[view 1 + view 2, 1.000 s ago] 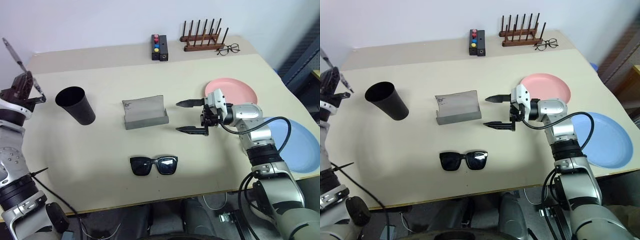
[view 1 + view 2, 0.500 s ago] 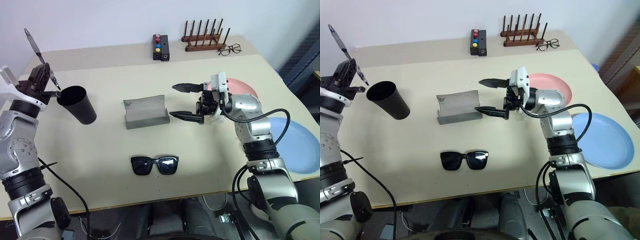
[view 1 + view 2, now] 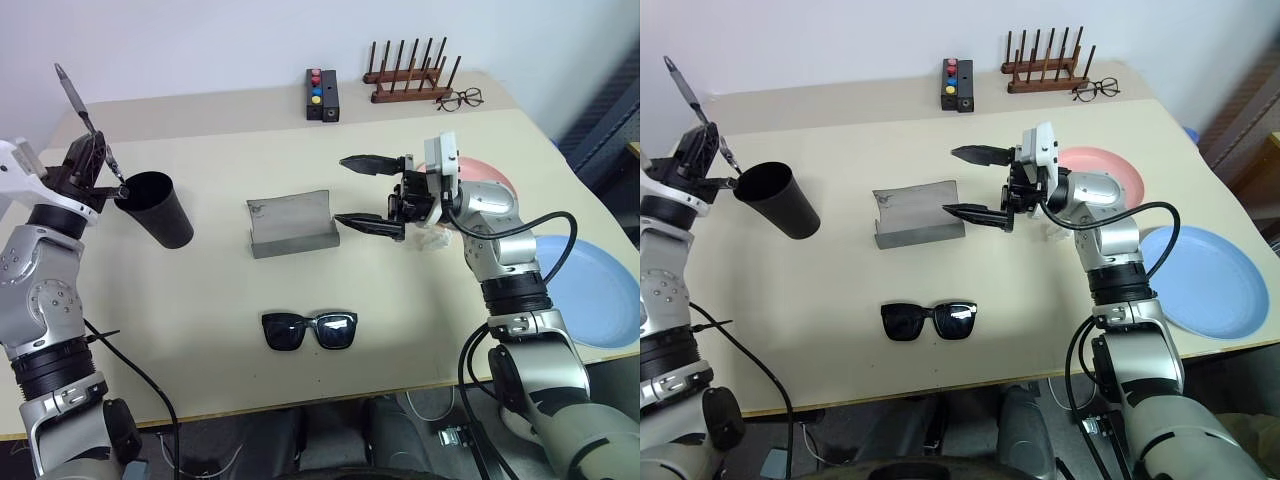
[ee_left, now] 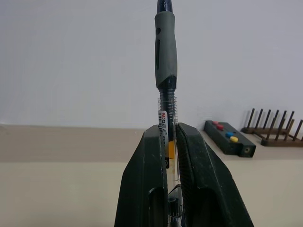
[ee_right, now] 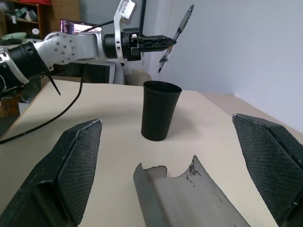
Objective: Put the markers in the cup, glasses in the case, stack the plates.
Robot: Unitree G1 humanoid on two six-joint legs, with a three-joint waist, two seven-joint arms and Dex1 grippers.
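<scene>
My left gripper [image 3: 97, 165] is shut on a dark marker [image 4: 165, 71] with a grey grip, held tilted, its lower tip just at the left rim of the black cup [image 3: 157, 210]. The cup stands upright at the table's left. The grey case [image 3: 291, 225] lies open in the middle. My right gripper [image 3: 363, 193] hovers open just right of the case, pointing at it, empty. The black sunglasses [image 3: 308, 330] lie near the front edge. The pink plate [image 3: 492, 172] is partly hidden behind my right arm. The blue plate [image 3: 603, 290] lies at the right edge.
At the back stand a wooden peg rack [image 3: 408, 78], thin wire spectacles [image 3: 457, 98] and a black box with coloured buttons [image 3: 320, 95]. Bare tabletop [image 3: 200, 300] lies between cup, case and sunglasses.
The view has hardly shifted. My left gripper with the marker has come closer to the cup's rim. My right gripper has risen and moved left toward the case, staying open.
</scene>
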